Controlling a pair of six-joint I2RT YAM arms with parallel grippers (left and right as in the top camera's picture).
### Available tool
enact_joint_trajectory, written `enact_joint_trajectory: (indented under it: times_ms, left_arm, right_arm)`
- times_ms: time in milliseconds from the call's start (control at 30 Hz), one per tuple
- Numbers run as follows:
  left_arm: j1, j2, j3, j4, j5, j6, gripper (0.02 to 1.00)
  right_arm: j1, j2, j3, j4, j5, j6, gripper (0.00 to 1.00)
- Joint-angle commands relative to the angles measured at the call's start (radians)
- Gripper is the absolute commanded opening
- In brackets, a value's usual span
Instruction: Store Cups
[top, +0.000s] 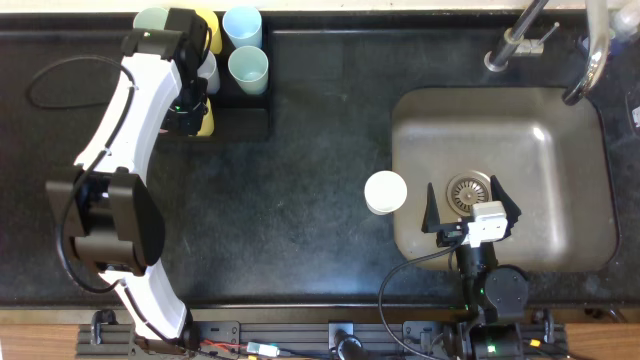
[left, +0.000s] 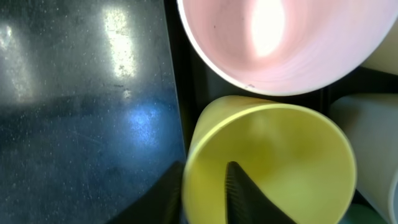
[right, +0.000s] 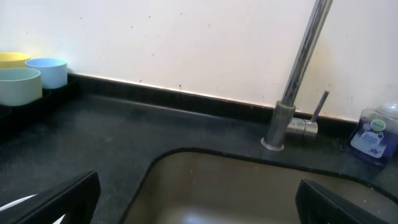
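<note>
While the left arm reaches up the counter (top: 300, 230) to the black tray (top: 245, 122) at its far left corner, the left gripper (left: 204, 168) is closed on the wall of a yellow cup (left: 273, 149), one finger inside the rim and the other outside it. That cup sits in the middle of the tray's front row, mouth up, just beside a pink cup (left: 286, 43) that is also mouth up. Whether the yellow cup stands on the tray or hangs just above it cannot be told. A blue cup (top: 242, 25) and a green cup (top: 248, 67) stand in the tray's right part, the blue one nearer the wall.

A white cup (top: 385, 192) stands alone on the counter, touching or just beside the left rim of the sink (top: 560, 140), well apart from the tray.

The right gripper (top: 470, 207) hangs over the sink near the drain (top: 468, 188), its fingers spread wide with nothing between them. A tap (right: 298, 87) rises behind the sink. A soap bottle (right: 376, 134) stands near the tap against the wall; it has a blue label, but its print is too small to make out. No writing shows on any cup.
</note>
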Motion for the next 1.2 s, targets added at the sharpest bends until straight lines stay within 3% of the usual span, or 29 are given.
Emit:
enact_joint_trajectory:
  times_ms: [33,167,333,467,533,633,700,933,1200]
  left_arm:
    - [0.006,-0.016,-0.009,-0.001,0.003,0.001,0.373]
    - [0.005,-0.103,-0.031,0.017,-0.010,0.005,0.411]
    - [0.003,-0.290,-0.093,0.169,-0.074,0.168,0.459]
    - [0.002,-0.470,-0.191,0.474,-0.106,0.518,0.527]
    - [0.001,-0.558,-0.267,0.678,-0.084,0.760,0.568]
    - [0.001,-0.705,-0.426,0.991,0.040,1.115,0.693]
    - [0.001,-0.799,-0.537,1.132,0.120,1.264,0.816]
    - [0.002,-1.155,-0.915,1.348,0.287,1.464,0.993]
    - [0.002,-1.603,-1.316,1.424,0.310,1.498,1.000]
  right_arm:
    - [-0.001,-0.010,-0.013,0.006,0.000,0.000,0.996]
    - [-0.001,-0.010,-0.013,0.006,0.000,0.000,0.998]
    - [-0.001,-0.010,-0.013,0.006,0.000,0.000,0.996]
    - [-0.001,-0.010,-0.013,0.006,0.000,0.000,0.998]
    - [-0.001,-0.010,-0.013,0.006,0.000,0.000,0.996]
    - [-0.001,-0.010,-0.013,0.006,0.000,0.000,0.998]
    - [-0.001,-0.010,-0.013,0.006,0.000,0.000,0.998]
    - [-0.001,-0.010,-0.013,0.006,0.000,0.000,0.998]
    - [-0.001,-0.010,-0.013,0.006,0.000,0.000,0.998]
